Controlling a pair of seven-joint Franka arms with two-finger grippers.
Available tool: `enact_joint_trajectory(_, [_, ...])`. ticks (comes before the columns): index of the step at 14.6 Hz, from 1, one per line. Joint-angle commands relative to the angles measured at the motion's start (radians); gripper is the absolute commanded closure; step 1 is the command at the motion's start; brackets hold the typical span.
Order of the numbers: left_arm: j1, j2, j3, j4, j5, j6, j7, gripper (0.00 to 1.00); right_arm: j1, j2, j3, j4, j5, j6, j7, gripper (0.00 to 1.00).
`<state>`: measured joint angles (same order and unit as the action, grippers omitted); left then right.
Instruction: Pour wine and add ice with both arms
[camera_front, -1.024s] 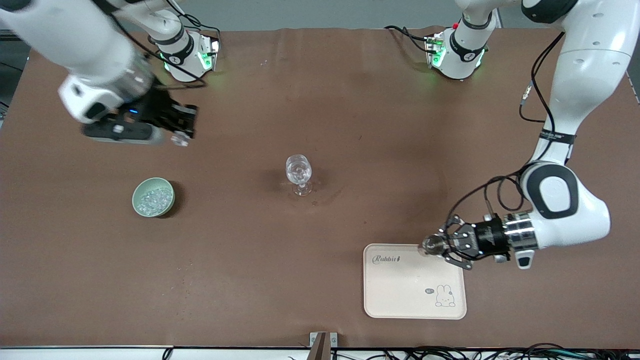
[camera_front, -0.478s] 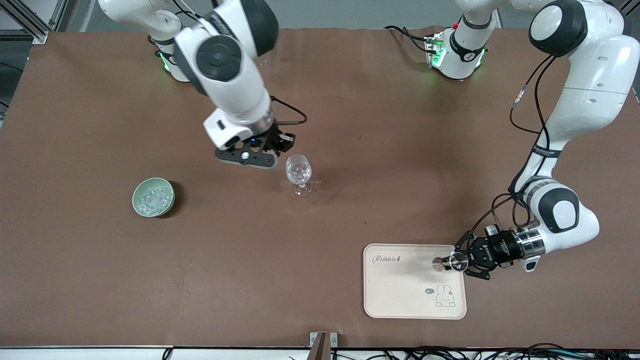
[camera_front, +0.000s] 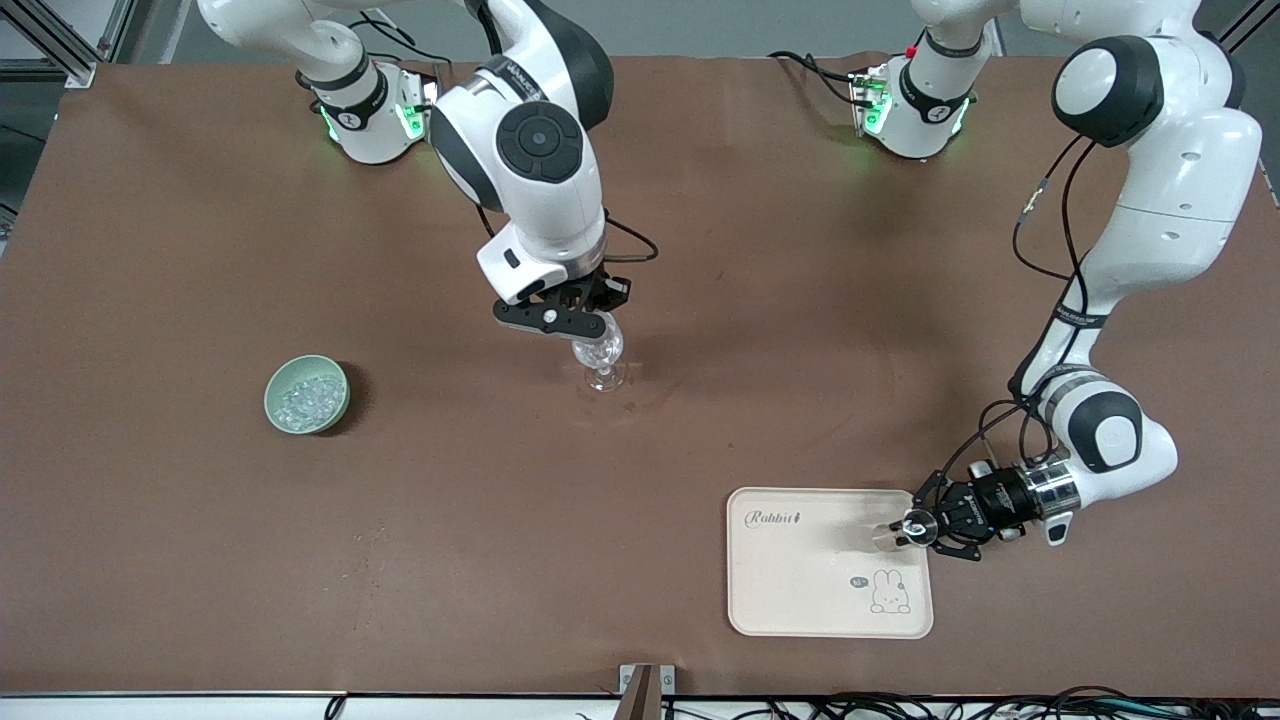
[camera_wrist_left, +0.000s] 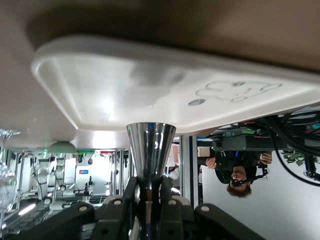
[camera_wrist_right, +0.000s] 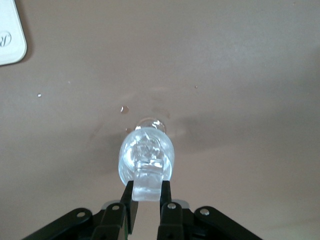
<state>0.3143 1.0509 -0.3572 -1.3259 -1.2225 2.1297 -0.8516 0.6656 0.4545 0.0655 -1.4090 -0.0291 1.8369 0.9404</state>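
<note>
A clear wine glass stands at the middle of the table. My right gripper hangs just over its bowl, shut on a clear chunk of ice. The right wrist view shows the glass directly under the gripper, with more ice inside it. My left gripper is shut on a small steel measuring cup, held sideways low over the cream tray. In the left wrist view the gripper grips the cup at its narrow waist, close to the tray.
A pale green bowl holding ice stands toward the right arm's end of the table. A few drops lie on the brown table near the glass's foot. A corner of the tray shows in the right wrist view.
My right arm has swung from the bowl's end of the table to over the wine glass, carrying ice. My left gripper has moved the steel cup toward the left arm's edge of the tray.
</note>
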Motion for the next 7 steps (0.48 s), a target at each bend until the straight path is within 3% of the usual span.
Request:
enact_joint_trajectory(1, [-0.012, 0.041, -0.002, 0.037, -0.023, 0.024, 0.057, 0.99, 0.025, 0.021, -0.006, 0.004, -0.028, 0.013, 0.054, 0.98])
enact_joint_trajectory(7, [-0.011, 0.080, -0.002, 0.037, -0.023, 0.024, 0.128, 0.98, 0.042, 0.042, -0.004, -0.001, -0.029, 0.012, 0.083, 0.98])
